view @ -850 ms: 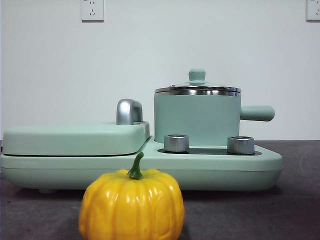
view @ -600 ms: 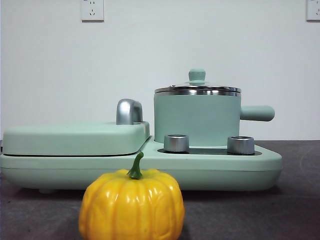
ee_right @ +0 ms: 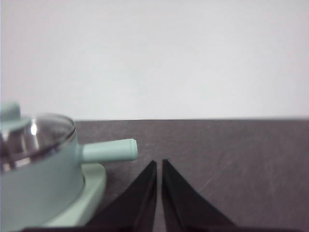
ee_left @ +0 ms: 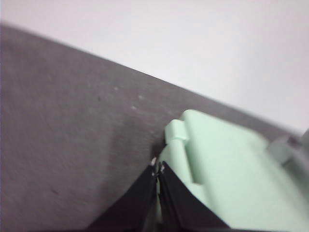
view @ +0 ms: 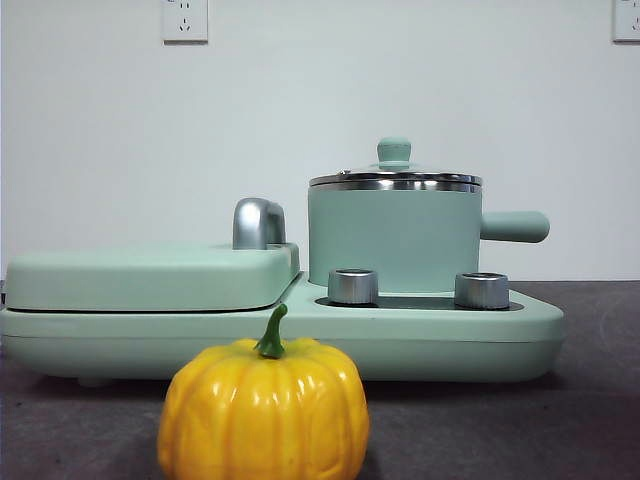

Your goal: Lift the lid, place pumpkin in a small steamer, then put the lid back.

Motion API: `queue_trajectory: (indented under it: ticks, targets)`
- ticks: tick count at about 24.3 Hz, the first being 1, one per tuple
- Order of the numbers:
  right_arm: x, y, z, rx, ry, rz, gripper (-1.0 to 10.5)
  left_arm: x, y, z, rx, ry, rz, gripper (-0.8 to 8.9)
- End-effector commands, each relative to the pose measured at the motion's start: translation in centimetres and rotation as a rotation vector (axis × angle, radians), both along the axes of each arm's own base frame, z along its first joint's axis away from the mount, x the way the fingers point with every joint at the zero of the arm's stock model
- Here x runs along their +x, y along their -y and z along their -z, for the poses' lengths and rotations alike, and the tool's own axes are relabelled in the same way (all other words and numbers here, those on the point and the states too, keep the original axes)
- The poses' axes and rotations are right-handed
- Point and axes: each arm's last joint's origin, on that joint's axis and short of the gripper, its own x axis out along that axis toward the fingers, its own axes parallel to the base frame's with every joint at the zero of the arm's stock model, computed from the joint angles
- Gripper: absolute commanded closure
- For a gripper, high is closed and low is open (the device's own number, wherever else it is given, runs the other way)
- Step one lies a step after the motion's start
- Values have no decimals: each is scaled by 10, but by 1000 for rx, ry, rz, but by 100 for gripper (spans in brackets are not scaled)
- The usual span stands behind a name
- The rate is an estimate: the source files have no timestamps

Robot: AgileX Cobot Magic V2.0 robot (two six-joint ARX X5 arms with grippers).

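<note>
No readable text, label or number anywhere.

Lid (view: 394,177): on the small steamer (view: 394,238), closing its top.
Small steamer: on the right half of the cooker base (view: 520,330), behind two dials (view: 352,286), side handle pointing right.
Griddle cover (view: 150,277): on the left half of the base, just beside the steamer.
Pumpkin (view: 264,410): on the table (view: 590,420), in front of the base, stem up.
</note>
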Motion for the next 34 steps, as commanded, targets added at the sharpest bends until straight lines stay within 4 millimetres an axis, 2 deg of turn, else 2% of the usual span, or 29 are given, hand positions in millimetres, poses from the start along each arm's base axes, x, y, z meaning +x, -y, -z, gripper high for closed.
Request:
queue_trajectory:
  ticks: [1,9,13,17,21,26,34]
  targets:
    - [1,1,3,309,-54,12,934,1,0,5,-250,-36,-13,807]
    - [1,1,4,418,-71,8,934,1,0,4,-389,-36,-17,807]
    - [1,1,4,507,-80,-12,934,1,1,-5,-400,28,12,807]
    - [-1,-1,-3,499,-80,-82,935,-2,1,-18,-408,48,39,803]
    - [-7,-1,-23,494,-25,-112,935,-10,0,-46,-450,125,41,803]
    - [-17,-1,-59,492,14,-127,935,-21,-1,-88,-435,197,51,803]
    - [-26,-3,-118,372,38,-194,935,-29,0,-149,-175,248,63,803]
